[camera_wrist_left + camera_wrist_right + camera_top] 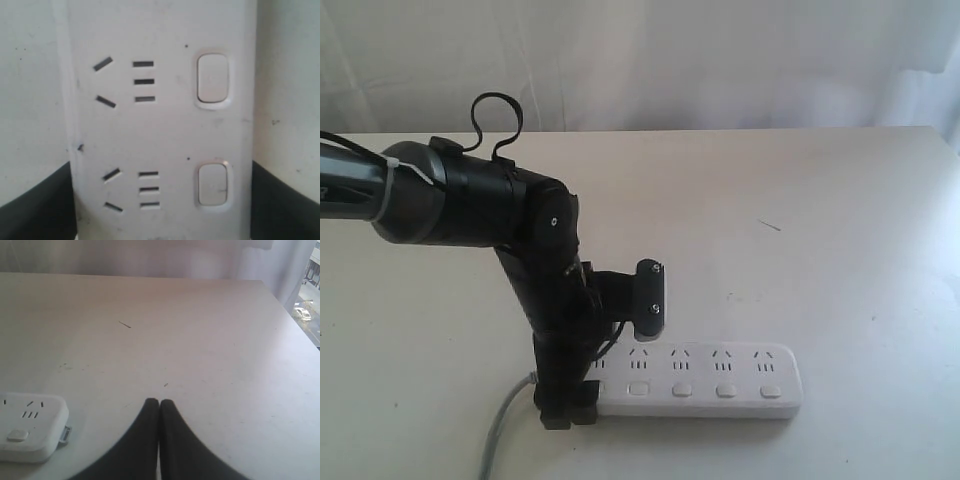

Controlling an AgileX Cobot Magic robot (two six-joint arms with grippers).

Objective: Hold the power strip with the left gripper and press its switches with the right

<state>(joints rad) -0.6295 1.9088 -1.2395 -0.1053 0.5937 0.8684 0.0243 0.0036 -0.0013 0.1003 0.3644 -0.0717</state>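
Exterior view: left pincer (568, 408) clamps the power strip (720, 378) by its cord (500, 425) end, arm covering that end; right pincer (159, 410), fingers together, hangs over the surface (200, 340) nearby.

left gripper (568, 408) across power strip's (720, 382) end

White power strip (704, 374) (switches (682, 390) in a row) lies flat.

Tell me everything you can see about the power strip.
The power strip is a long, flat white plastic bar with rounded corners, lying on the table. Its outlets run in a row, a rounded switch beside each. A grey cord leaves the end where the left gripper clamps both long edges.
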